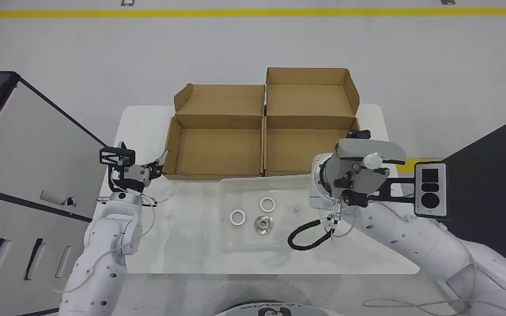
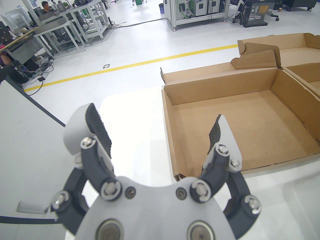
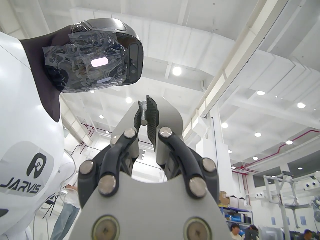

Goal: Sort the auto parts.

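Two white rings (image 1: 236, 216) (image 1: 267, 205), a flanged metal part (image 1: 262, 226) and a tiny piece (image 1: 295, 210) lie in a shallow translucent tray on the white table (image 1: 190, 237) in front of two open cardboard boxes. My right gripper (image 3: 145, 109) is turned upward over the table's right side (image 1: 371, 161) and is shut on a small threaded screw (image 3: 142, 116). My left gripper (image 2: 155, 118) stands open with nothing in it, at the near left corner of the left box (image 2: 220, 88); the top view has this gripper (image 1: 152, 169) at the table's left.
The left box (image 1: 217, 152) and the right box (image 1: 308, 148) both have their lids folded back and hold nothing. A black cable (image 1: 304, 235) hangs in a loop from the right arm. A dark panel (image 1: 32, 142) stands off the table's right edge.
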`<state>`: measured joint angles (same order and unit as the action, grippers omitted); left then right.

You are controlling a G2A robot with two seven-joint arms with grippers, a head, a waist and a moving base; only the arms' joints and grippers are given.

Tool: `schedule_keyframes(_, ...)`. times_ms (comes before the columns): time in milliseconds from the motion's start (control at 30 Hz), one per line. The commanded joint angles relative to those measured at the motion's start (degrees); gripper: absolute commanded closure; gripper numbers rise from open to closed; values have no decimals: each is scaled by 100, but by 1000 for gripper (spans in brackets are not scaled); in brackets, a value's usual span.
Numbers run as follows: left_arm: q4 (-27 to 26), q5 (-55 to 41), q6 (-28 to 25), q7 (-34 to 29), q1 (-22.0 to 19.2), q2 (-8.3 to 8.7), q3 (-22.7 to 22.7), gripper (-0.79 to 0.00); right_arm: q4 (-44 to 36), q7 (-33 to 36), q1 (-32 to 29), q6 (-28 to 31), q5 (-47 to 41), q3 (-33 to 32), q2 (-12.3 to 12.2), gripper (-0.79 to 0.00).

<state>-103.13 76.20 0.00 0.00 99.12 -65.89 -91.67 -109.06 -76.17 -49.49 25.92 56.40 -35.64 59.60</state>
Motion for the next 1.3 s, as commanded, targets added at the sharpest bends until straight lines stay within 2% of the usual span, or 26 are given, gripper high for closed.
schedule_keyframes(0, 0, 0, 0, 0, 0, 0, 0, -785, -35, 404, -119, -71, 53, -136, -14, 0)
schedule_keyframes(233, 0, 0, 0, 0, 0, 0, 0, -785, 5, 1664, -889, 193, 196, -957, -253, 0)
schedule_keyframes(467, 0, 0, 0, 0, 0, 0, 0, -785, -327, 3440, -1823, 718, 536, -2347, -642, 0)
schedule_keyframes(700, 0, 0, 0, 0, 0, 0, 0, -785, -531, 4758, -2523, 1486, 847, -3807, -929, 0)
schedule_keyframes(833, 0, 0, 0, 0, 0, 0, 0, -785, -560, 5457, -2700, 2044, 1044, -4542, -1049, 0)
schedule_keyframes(1067, 0, 0, 0, 0, 0, 0, 0, -785, -440, 6342, -2693, 3019, 1443, -5429, -1195, 0)
schedule_keyframes(1100, 0, 0, 0, 0, 0, 0, 0, -785, -398, 6421, -2661, 3187, 1513, -5516, -1214, 0)
schedule_keyframes(1267, 0, 0, 0, 0, 0, 0, 0, -785, -261, 6747, -2504, 3208, 2054, -5454, -1413, 0)
